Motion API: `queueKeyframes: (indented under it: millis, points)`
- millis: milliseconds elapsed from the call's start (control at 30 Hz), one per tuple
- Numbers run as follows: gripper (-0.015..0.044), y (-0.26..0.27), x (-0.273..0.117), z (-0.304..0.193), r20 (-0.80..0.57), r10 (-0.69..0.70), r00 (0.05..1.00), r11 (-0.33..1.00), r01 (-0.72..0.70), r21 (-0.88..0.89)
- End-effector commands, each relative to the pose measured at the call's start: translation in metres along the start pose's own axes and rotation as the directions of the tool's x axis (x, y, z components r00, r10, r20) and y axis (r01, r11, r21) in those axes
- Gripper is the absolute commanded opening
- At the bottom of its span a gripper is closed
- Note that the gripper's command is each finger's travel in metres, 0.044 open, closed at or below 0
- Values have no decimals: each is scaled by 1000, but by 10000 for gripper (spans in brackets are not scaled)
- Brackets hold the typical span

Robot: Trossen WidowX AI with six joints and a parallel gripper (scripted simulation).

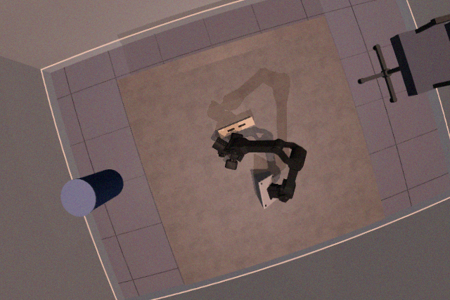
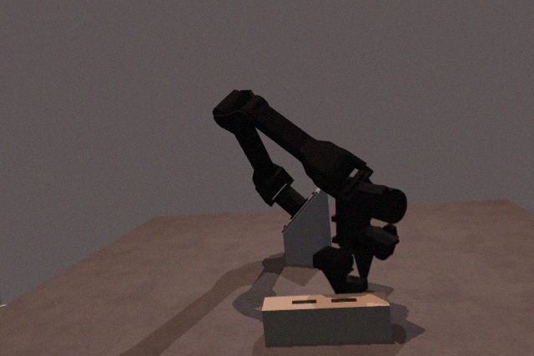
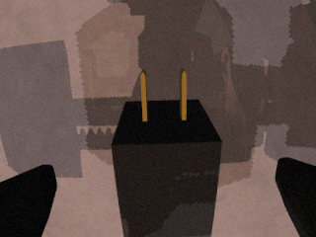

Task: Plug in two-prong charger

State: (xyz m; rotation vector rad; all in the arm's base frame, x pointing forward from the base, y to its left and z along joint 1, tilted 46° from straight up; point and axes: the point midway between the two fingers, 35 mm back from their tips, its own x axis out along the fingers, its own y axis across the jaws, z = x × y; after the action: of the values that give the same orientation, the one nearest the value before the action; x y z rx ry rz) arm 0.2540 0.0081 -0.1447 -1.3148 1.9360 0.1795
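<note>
1. While both slots [image 1: 230, 129] [image 2: 304, 302] [image 1: 241, 124] [image 2: 344, 299] show unfilled, the power strip [image 1: 249, 121] [image 2: 327, 326] sits at the exterior view's lower centre; plugging in remains undone.
2. Slightly right, the claw [image 1: 231, 153] [image 2: 352, 289] [image 3: 168, 176] stands almost fully open, holding nothing.
3. Between its fingers, at the wrist view's lower centre, is the charger [image 2: 357, 283] [image 3: 167, 183] (prongs toward the frame's top), seemingly ready for grasping. Gripping, lifting, aligning and pushing straight into the right outlet remain.

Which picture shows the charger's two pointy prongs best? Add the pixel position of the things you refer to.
The wrist view: both gold prongs [image 3: 163, 96] stand out whole, side by side. The outside view mostly hides them, and from the top I can't make them out.
</note>
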Motion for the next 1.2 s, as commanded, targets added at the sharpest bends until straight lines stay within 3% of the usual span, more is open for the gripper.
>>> queueKeyframes:
  millis: [0,200,600,767,900,1167]
  points:
    - [440,1,8,-2,-9,-1,1000,1000,1,-7]
    - [440,1,14,-2,-10,-1,1000,1000,1,-7]
    - [125,0,10,0,-3,1,1000,1000,-1,0]
    - [92,0,10,0,-3,1,1000,1000,-1,0]
    - [0,0,2,-1,-3,1,1000,1000,-1,-1]
    - [0,2,-41,-9,-7,1,1000,1000,-1,-7]
